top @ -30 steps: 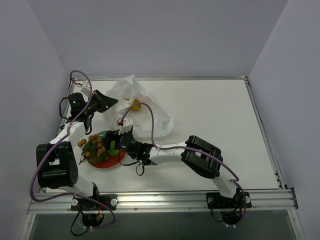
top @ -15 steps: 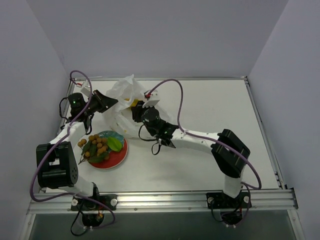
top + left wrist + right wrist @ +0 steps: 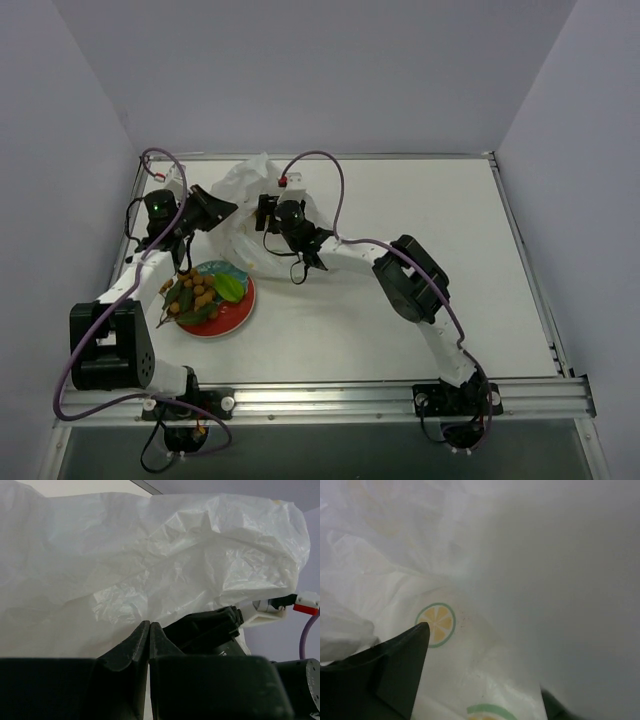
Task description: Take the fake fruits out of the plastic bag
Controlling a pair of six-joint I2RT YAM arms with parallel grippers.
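Note:
The plastic bag [image 3: 250, 195] lies crumpled at the back left of the table. My left gripper [image 3: 222, 207] is shut on the bag's left edge and holds it up; in the left wrist view its jaws [image 3: 149, 624] meet against the white film [image 3: 150, 555]. My right gripper [image 3: 262, 213] is open and empty, pushed into the bag's mouth. In the right wrist view its fingers [image 3: 395, 665] stand wide apart over film printed with lemon slices [image 3: 436, 625]. The tan-brown bunch [image 3: 195, 290] and the green fruit [image 3: 229, 288] lie on the plate [image 3: 225, 325]. The yellow-orange fruit is hidden.
The red-rimmed plate sits near the left front, just in front of the bag. My right arm [image 3: 400, 275] stretches across the middle of the table. A metal rail [image 3: 350, 400] runs along the near edge.
My right gripper has left the plate, with the green fruit now lying there, and swung back into the bag's mouth, covering the yellow fruit. My left gripper still holds the bag.

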